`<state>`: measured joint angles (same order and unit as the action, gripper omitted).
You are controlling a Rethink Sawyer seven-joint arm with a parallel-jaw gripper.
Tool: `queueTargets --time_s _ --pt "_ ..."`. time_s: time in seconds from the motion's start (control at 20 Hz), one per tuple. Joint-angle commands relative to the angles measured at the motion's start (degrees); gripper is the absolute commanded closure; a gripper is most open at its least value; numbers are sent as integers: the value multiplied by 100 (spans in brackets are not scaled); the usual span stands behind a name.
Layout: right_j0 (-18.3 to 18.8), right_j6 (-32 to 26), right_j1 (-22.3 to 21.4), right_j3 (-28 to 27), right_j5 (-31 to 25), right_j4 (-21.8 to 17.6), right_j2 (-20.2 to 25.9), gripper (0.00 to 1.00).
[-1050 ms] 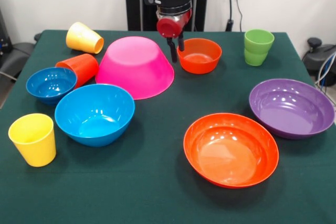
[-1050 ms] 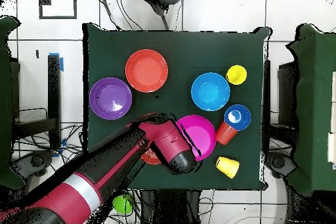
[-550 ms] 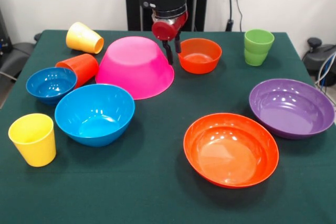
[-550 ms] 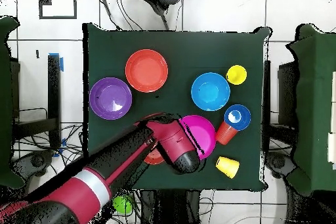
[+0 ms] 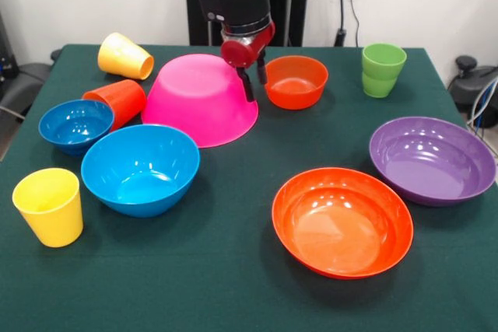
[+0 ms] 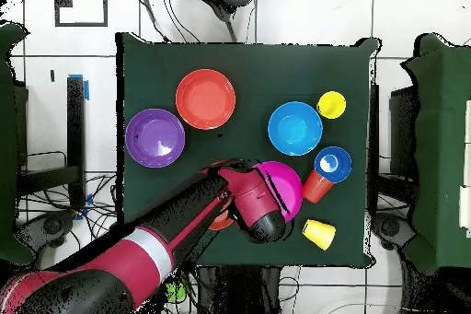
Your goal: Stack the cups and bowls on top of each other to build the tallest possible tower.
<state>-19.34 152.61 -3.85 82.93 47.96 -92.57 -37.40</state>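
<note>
From the front, the red-and-black gripper [image 5: 250, 83] hangs with its two dark fingers slightly spread and empty, at the rim edge of the large glossy pink plastic bowl [image 5: 200, 99], which lies upside down on the green-clothed table [image 5: 233, 285]. The small glossy orange bowl [image 5: 296, 82] sits upright just beside it, on the other side of the fingers. No tower exists yet: the medium blue bowl [image 5: 140, 169], small blue bowl [image 5: 75, 124], wide shallow orange bowl [image 5: 342, 221] and wide shallow purple bowl [image 5: 433, 159] all sit apart. The orange-red tumbler [image 5: 118, 102] and one yellow tumbler [image 5: 124, 57] lie tipped over; the other yellow tumbler [image 5: 49, 206] and the green tumbler [image 5: 382, 70] stand upright.

The risk I judge here: a finger could press the sloped pink wall and shove the bowl into the orange-red tumbler, or clip the small orange bowl's rim (glossy plastic slides easily).

From overhead, the arm [image 6: 175, 227] covers the small orange bowl almost wholly and part of the pink bowl [image 6: 285, 186], so finger placement cannot be checked; a blind descent could miss the rim.
</note>
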Motion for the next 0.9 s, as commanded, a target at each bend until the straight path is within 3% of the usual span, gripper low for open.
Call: queueTargets --time_s 0.05,0.45,0.9 --pt "166 350 187 116 79 343 1341 0" --pt "275 53 -48 332 134 459 1502 0" --pt "158 187 -197 424 55 226 1459 0"
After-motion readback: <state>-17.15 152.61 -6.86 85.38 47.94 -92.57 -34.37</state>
